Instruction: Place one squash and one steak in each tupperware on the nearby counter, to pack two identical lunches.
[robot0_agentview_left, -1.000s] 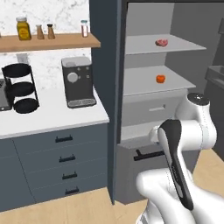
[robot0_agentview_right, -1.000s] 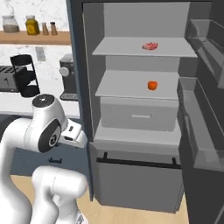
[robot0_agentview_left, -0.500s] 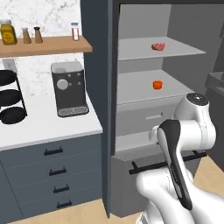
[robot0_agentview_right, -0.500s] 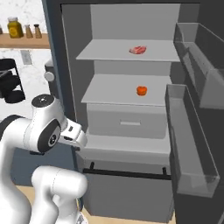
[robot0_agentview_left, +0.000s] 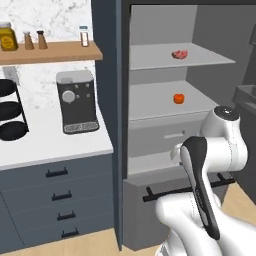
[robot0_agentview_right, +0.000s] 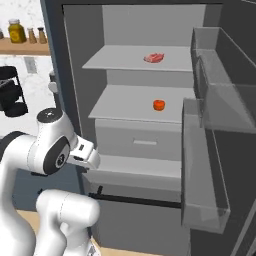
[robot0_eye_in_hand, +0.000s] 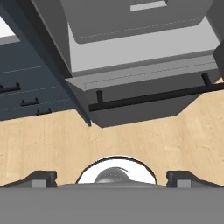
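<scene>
arm is folded low before the open fridge, tool (robot0_eye_in_hand: 112, 178) pointed at the floor, fingers spread wide, nothing held. steak (robot0_agentview_left: 179, 54) is seen on the top shelf, squash (robot0_agentview_left: 178, 98) below. countertop (robot0_agentview_left: 50, 142) is seen in the left base view.

Orange-red round squash (robot0_agentview_left: 178, 98) on pale grey fridge shelf (robot0_agentview_left: 200, 107); pinkish-red raw steak (robot0_agentview_left: 178, 54) above. White countertop slab (robot0_agentview_left: 55, 145) over dark blue-grey drawers (robot0_agentview_left: 55, 200); black coffee machine (robot0_agentview_left: 76, 101); light wooden plank floor (robot0_eye_in_hand: 52, 144).
</scene>
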